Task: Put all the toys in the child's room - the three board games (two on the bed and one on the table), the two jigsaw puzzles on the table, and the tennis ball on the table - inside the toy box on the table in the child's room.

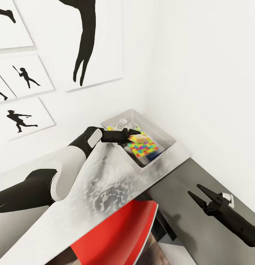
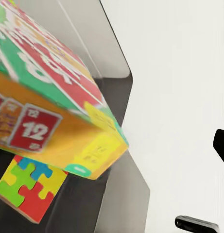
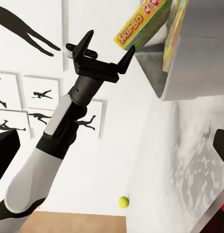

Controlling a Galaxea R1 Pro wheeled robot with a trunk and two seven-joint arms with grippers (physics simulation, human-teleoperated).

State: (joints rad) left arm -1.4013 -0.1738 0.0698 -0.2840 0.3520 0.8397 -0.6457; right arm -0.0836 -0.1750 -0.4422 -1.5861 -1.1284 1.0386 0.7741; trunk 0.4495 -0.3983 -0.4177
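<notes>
The light grey toy box point(image 1: 168, 137) stands at the table's point(image 1: 105, 180) end in the wall corner. A jigsaw puzzle point(image 1: 143, 149) lies flat inside it. The green-yellow-red SKIP-BO board game point(image 3: 140, 22) rests tilted in the box, over the puzzle point(image 2: 24, 187), just beside one finger of my left gripper point(image 3: 108, 48). That gripper point(image 1: 136, 131) hangs over the box with its fingers spread wide and nothing between them. The tennis ball point(image 3: 123, 202) sits farther along, by the table's edge near the wall. My right gripper point(image 1: 195, 190) is open, low and to the right of the table.
A red chair point(image 1: 120, 228) stands tucked under the table's front edge, between my arms. White walls close in behind and right of the toy box, hung with black baseball-player pictures point(image 1: 28, 75). Dark floor point(image 1: 186, 221) lies around my right arm.
</notes>
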